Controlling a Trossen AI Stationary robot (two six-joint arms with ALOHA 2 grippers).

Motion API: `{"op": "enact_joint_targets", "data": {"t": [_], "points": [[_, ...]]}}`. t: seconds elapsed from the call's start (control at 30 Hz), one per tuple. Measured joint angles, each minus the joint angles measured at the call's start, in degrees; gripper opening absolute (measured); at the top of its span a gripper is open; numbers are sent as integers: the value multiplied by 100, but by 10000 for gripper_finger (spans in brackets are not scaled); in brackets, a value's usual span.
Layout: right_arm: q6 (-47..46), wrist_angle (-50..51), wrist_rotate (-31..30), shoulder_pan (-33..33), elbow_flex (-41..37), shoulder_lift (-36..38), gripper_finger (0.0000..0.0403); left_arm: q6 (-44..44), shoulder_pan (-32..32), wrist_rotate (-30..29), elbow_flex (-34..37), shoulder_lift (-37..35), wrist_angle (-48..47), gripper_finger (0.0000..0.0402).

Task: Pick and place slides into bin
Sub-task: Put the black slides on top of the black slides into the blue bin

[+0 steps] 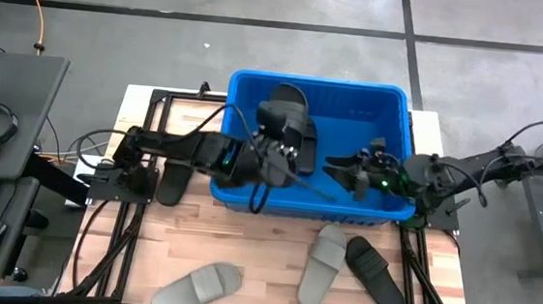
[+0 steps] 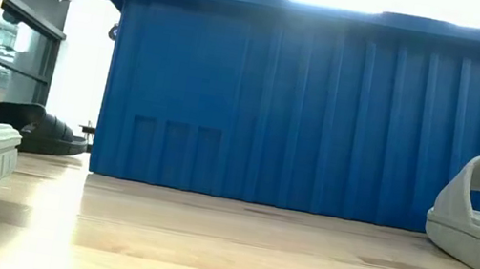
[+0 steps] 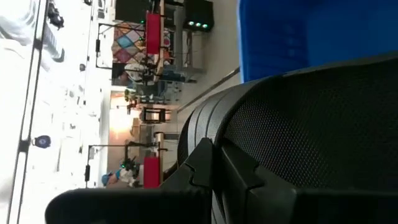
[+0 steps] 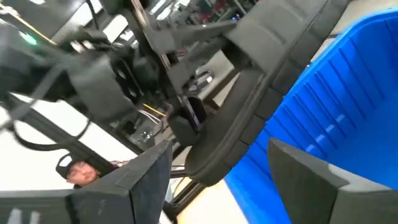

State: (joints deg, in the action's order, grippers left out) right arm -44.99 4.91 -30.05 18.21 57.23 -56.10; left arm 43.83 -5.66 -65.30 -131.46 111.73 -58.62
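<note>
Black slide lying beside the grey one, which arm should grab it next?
Probably right. The right gripper, open, is nearer that black slide; the left gripper grips another slide over the bin.

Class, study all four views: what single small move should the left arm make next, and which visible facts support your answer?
Probably open the left gripper and let go. It holds a black slide above the inside of the blue bin, so a release should drop it in. The right gripper is open over the bin too, empty. Two grey slides and two black slides remain outside.
</note>
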Motion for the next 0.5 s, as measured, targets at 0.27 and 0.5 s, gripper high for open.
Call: {"op": "enact_joint_targets", "data": {"t": [0.27,0.5], "points": [[-129,-228,1191,-1070,0,-91,252,893,278,198,0,2,916,0],[-401,-171,2089,-1751,0,-83,252,1210,267,292,0,6,1441,0]]}}
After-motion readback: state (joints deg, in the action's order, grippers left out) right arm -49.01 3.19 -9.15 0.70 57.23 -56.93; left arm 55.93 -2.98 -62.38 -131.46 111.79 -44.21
